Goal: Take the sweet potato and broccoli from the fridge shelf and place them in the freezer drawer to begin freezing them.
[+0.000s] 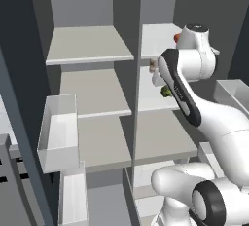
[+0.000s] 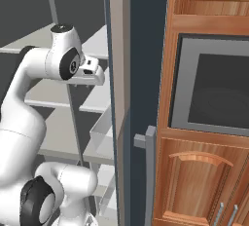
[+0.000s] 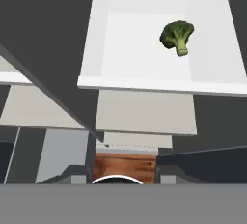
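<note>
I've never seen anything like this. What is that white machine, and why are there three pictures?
It is a white robot arm reaching into an open fridge. Two pictures come from cameras behind the arm, one on its left and one on its right. The third looks out from its hand. On a white shelf lies a broccoli. An orange-red bit beside the arm seems to be the sweet potato. Its gripper holds nothing, as the pictures show.
</note>
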Robot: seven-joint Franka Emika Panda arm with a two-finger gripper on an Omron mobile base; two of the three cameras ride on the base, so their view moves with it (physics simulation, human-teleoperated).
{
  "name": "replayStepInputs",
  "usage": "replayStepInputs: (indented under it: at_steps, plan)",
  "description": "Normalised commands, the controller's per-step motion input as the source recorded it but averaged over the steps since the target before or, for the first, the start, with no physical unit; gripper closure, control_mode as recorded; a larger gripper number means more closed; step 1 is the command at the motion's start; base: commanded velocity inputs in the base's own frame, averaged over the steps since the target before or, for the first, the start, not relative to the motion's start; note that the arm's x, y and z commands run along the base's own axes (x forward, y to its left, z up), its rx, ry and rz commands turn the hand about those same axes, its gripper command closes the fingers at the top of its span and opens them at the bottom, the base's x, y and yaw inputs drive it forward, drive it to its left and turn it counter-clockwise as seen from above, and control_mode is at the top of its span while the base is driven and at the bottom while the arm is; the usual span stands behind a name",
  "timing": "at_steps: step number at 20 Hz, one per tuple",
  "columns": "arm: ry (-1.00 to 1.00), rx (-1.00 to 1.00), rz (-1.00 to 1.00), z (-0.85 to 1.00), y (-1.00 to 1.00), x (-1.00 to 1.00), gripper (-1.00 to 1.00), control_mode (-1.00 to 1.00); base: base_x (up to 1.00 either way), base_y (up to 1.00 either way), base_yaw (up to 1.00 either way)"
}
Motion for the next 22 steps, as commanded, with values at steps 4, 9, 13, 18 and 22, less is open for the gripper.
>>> replayStepInputs:
  at_steps: [4,9,13,18,22]
  plan:
    - [-0.21,-0.02,0.00,-0.02,0.00,-0.46,-1.00,-1.00,0.00,0.00,0.00]
    - [-0.33,-0.05,-0.14,-0.24,-0.12,-0.99,-1.00,-1.00,0.00,0.00,0.00]
    - [-0.02,-0.01,-0.20,-0.12,-0.19,-0.46,-1.00,-1.00,0.00,0.00,0.00]
    - [0.02,0.00,-0.18,-0.05,-0.45,-0.30,-1.00,-1.00,0.00,0.00,0.00]
    - [0.04,0.00,-0.11,0.00,-0.54,-0.04,-1.00,-1.00,0.00,0.00,0.00]
